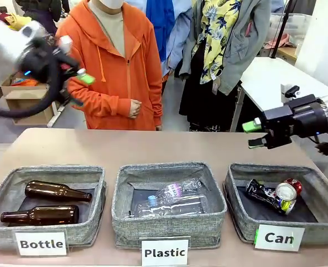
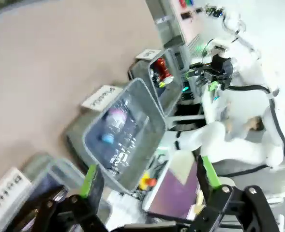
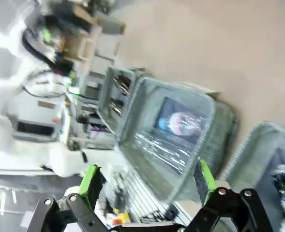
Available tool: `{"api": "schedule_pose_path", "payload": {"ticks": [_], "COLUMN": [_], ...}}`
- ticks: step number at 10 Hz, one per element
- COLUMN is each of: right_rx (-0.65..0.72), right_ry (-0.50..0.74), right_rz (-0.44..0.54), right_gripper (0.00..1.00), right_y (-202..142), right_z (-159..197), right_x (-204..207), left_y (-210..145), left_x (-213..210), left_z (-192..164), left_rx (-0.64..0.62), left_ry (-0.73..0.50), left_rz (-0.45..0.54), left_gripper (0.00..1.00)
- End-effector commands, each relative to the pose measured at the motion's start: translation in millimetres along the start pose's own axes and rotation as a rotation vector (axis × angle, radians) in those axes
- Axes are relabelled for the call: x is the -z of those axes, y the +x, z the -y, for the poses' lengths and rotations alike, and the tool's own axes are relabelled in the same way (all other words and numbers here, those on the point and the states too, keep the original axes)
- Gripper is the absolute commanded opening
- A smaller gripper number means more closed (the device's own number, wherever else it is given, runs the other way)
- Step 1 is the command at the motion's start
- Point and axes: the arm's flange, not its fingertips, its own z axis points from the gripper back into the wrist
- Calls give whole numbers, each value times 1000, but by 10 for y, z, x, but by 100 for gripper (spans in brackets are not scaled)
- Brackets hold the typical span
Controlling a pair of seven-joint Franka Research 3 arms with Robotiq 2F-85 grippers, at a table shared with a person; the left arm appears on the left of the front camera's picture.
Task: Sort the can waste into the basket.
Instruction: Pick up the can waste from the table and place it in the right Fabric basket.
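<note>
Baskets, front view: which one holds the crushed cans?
The right-hand basket, labelled "Can": a black can and a red can lie in it. The middle one holds clear plastic bottles, the left brown glass bottles.

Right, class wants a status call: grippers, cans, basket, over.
Left gripper open, raised, empty. Right gripper open, empty, above the table beside the Can basket. Black can and red can both lie in it. Nothing in the way.

Both cans (image 1: 273,195) lie in the rightmost basket (image 1: 319,229).

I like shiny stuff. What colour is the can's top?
Silver, on the red can, best in the front view.
</note>
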Motion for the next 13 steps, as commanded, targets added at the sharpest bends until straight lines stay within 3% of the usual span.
{"api": "schedule_pose_path", "payload": {"ticks": [1,4,5,6,13], "right_rx": [148,248,177,177,177], "right_ry": [58,62,61,61,61], "right_rz": [106,165,104,104,104], "right_gripper": [100,100,100,100,100], "right_y": [159,388,174,174,174], "right_z": [14,125,113,113,113], "right_x": [71,-25,25,25,25], "left_y": [-688,-1218,-1226,-1237,-1237], "left_x": [187,-88,-169,-12,-12], "left_z": [-348,-783,-806,-876,-876], "left_rx": [-71,-169,-151,-184,-184], "left_ry": [-91,-162,-195,-133,-133], "left_rz": [61,194,229,121,121], "left_gripper": [100,100,100,100,100]}}
